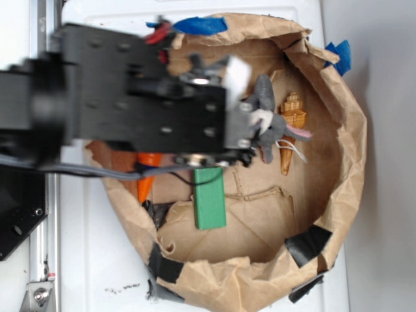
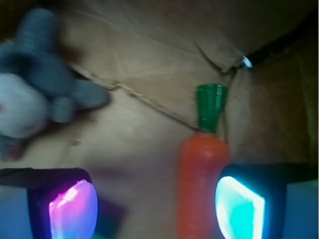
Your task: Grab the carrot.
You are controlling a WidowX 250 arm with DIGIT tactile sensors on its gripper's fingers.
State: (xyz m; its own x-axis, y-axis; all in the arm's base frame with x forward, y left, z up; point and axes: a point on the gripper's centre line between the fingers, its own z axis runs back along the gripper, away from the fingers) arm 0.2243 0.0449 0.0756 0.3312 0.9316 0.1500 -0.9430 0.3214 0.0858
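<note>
- The gripper is spread wide in the wrist view, one pad glowing magenta at 8 o'clock and the other glowing cyan at 4 o'clock, with nothing pinched between them.
- The carrot lies between the pads, close against the cyan one, its dark-green stem pointing to 12 o'clock; whether pad and carrot touch cannot be told.
- In the exterior view only the carrot's orange body and tip show, poking out toward 6 o'clock from under the black arm.
- It rests on the brown paper lining a crumpled paper nest.
- A green block lies just beside the carrot, toward 3 o'clock.
- A grey plush animal sits further toward 3 o'clock, beside a tan ice-cream-cone toy; in the wrist view the plush appears at 10 o'clock.
</note>
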